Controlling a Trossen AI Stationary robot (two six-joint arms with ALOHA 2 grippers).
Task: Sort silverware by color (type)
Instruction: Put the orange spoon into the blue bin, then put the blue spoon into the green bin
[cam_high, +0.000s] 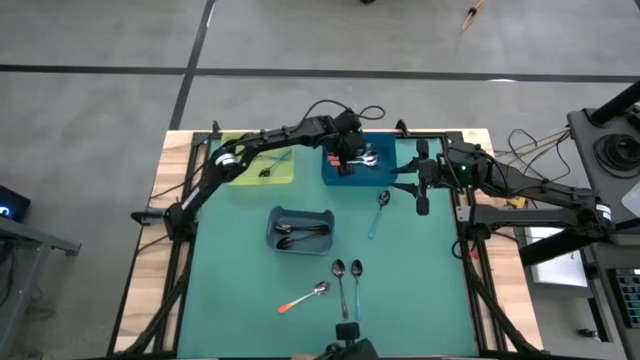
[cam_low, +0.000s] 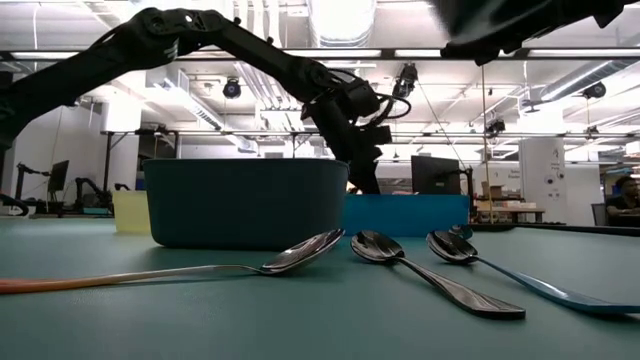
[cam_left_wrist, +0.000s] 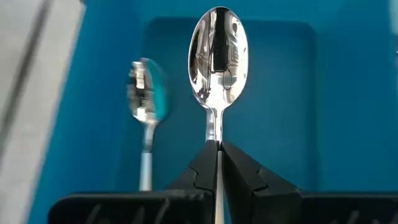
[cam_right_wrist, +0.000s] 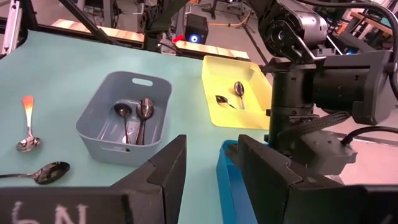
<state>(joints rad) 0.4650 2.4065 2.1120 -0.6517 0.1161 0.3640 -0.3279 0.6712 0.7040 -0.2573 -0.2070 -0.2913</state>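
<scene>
Three bins already hold spoons: the grey bin (cam_high: 300, 230) has dark ones, the yellow bin (cam_high: 262, 165) two, the blue bin (cam_high: 358, 165) at least one. The left gripper (cam_high: 350, 153), pinched shut on a spoon (cam_left_wrist: 217, 59), hangs over the blue bin. The right gripper (cam_high: 421, 190) waits beside it, fingers apart, empty. Four spoons lie loose on the mat: two light-blue-handled spoons (cam_high: 379, 212), an orange-handled spoon (cam_high: 303, 296) and one dark spoon (cam_high: 347, 285).

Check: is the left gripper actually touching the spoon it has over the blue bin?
Touching. In the left wrist view the left gripper has its fingers closed on the spoon at the neck, with no gap, above the blue bin.
</scene>
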